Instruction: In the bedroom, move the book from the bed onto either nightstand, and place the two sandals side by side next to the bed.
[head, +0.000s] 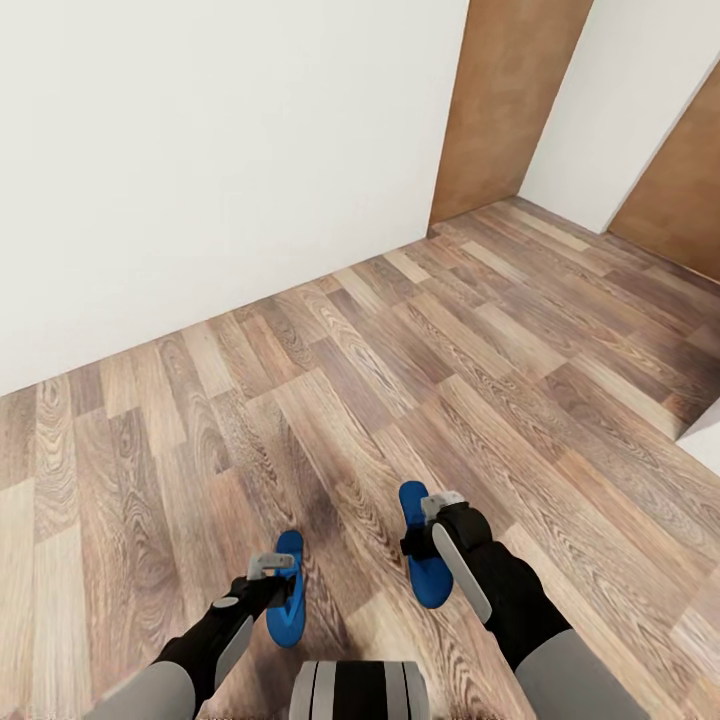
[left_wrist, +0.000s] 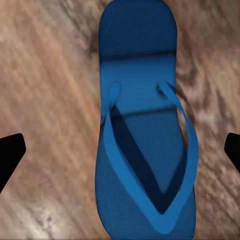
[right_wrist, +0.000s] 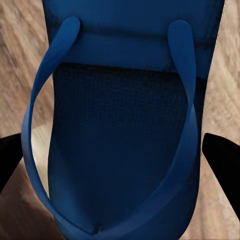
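While the left sandal lies on the floor (head: 330, 360) at seven o'clock, right sandal (head: 425, 550) held up in the right gripper at five, only the left jaw hangs open; lower it squarely, straddling the left sole.

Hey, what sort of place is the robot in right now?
Probably a room in a home: wood-plank floor, plain white wall, brown wooden door, and two blue sandals, one lying on the floor and one held in the right gripper.

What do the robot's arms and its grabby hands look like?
Both arms are black near the wrists and pale grey higher up, each with a light grey stripe. The left gripper and right gripper have light grey housings. In the wrist views their fingertips look plain black.
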